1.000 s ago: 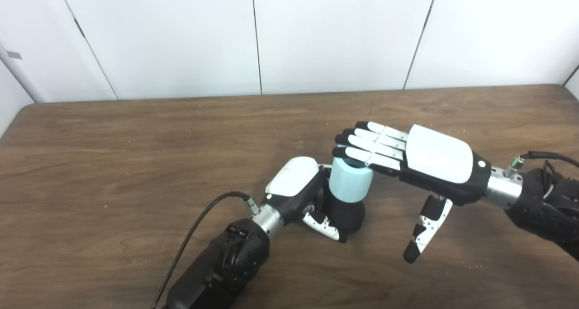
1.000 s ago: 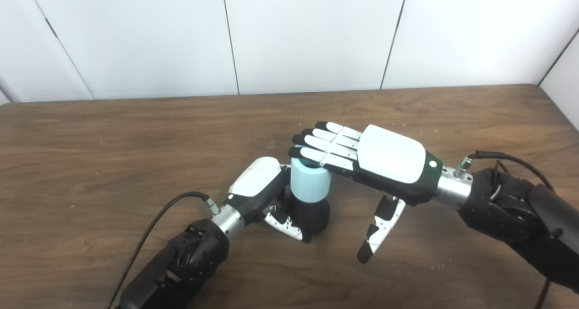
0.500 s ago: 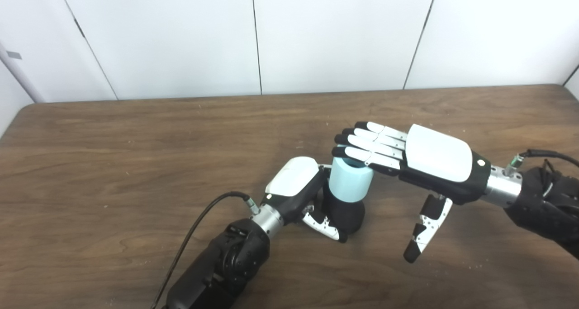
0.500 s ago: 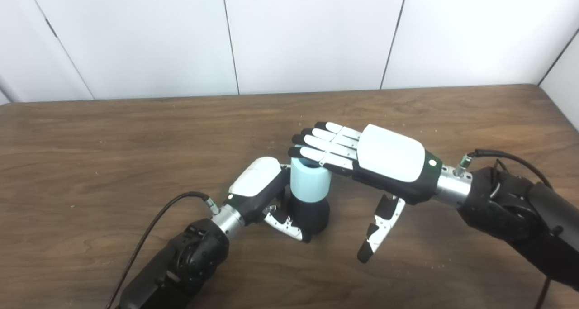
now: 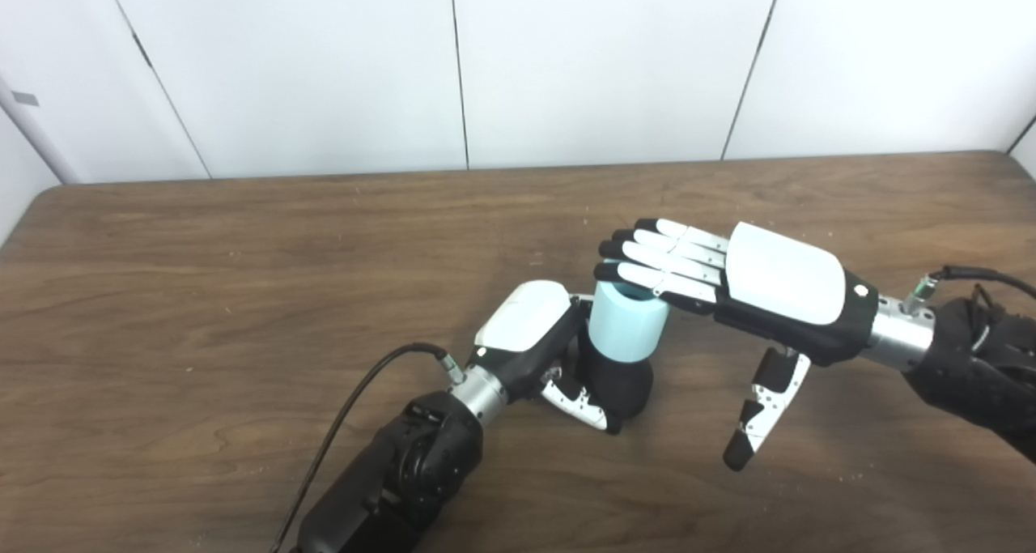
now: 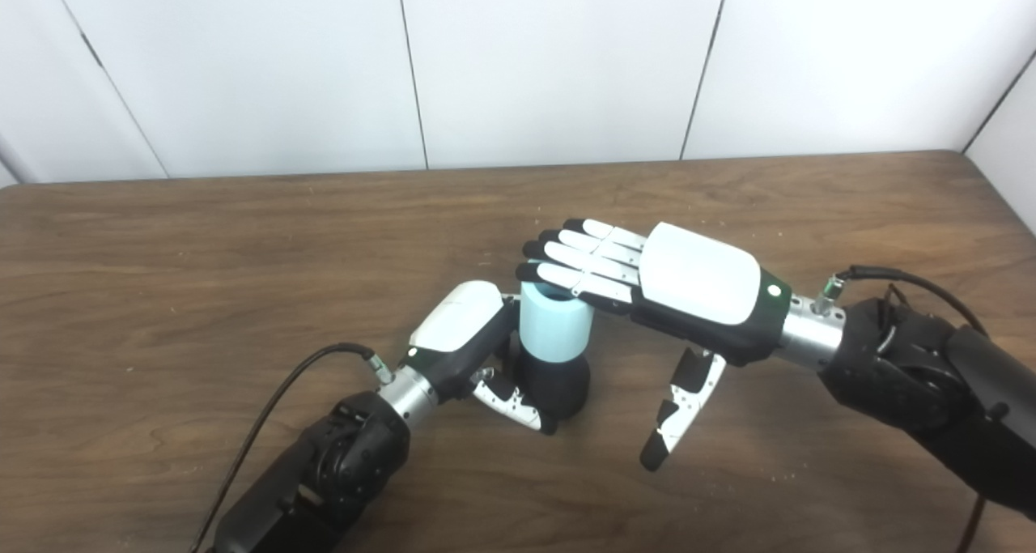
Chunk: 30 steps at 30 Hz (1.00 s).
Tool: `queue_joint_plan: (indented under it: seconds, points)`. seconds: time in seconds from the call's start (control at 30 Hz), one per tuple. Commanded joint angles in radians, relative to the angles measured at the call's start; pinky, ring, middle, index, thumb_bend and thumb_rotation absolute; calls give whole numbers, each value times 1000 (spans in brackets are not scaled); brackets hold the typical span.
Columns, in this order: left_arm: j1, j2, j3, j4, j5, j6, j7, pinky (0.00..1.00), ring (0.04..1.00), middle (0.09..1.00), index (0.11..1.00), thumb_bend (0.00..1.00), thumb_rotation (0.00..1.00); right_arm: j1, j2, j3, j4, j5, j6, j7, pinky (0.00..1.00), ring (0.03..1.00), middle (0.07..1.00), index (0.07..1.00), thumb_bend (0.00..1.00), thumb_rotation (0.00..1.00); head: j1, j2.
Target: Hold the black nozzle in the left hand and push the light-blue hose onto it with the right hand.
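Note:
The black nozzle [image 5: 622, 387] stands upright on the wooden table [image 5: 243, 294], with the short light-blue hose [image 5: 627, 326] sitting on its top. My left hand [image 5: 534, 346] is shut on the nozzle's base, its thumb wrapped across the front. My right hand [image 5: 728, 282] is open and flat, palm down, its fingertips [image 5: 615, 271] resting on the hose's top rim. Its thumb [image 5: 757, 415] hangs down clear to the right of the nozzle. How far the hose reaches down the nozzle is hidden.
A black cable [image 5: 356, 399] runs from my left wrist toward the front edge. White wall panels [image 5: 453, 67] stand behind the table's far edge.

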State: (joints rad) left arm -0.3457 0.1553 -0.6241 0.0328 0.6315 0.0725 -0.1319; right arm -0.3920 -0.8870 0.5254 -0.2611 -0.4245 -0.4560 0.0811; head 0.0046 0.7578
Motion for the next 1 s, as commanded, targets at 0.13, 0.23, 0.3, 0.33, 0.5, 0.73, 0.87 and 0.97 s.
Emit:
queue_joint_plan:
  seconds: [0.13,0.23,0.3,0.33,0.5,0.73,0.87,0.97]
  points:
    - [68,24,-42,56,19,60,-120,454,446,469,489,527,0,1,-21,14,15,-24,-13,57,1000,1000,1000,1000,1000,666,1,2]
    - [69,22,-42,55,18,62,-120,467,451,472,487,527,0,5,-18,16,16,-26,-13,62,1000,1000,1000,1000,1000,666,1,3]
    - [69,21,-42,60,18,60,-117,469,450,472,487,527,0,9,-17,19,16,-28,-13,64,1000,1000,1000,1000,1000,666,2,3]
    - [69,21,-42,61,18,58,-116,464,444,470,488,527,0,9,-16,19,16,-29,-13,65,1000,1000,1000,1000,1000,666,2,3]
    - [70,22,-42,56,18,60,-117,453,430,460,494,527,0,3,-14,22,18,-24,-14,74,1000,1000,1000,1000,1000,665,2,4]
    - [71,21,-44,54,23,61,-117,445,426,457,495,527,0,1,-18,24,18,-24,-13,70,1000,1000,1000,1000,1000,665,2,4]
    - [69,21,-43,55,21,61,-118,451,439,466,491,527,0,2,-18,23,17,-26,-14,71,1000,1000,1000,1000,1000,665,2,4]
    - [70,21,-43,55,22,61,-118,452,438,467,490,527,0,3,-16,24,18,-31,-14,68,1000,1000,1000,1000,1000,665,2,5]
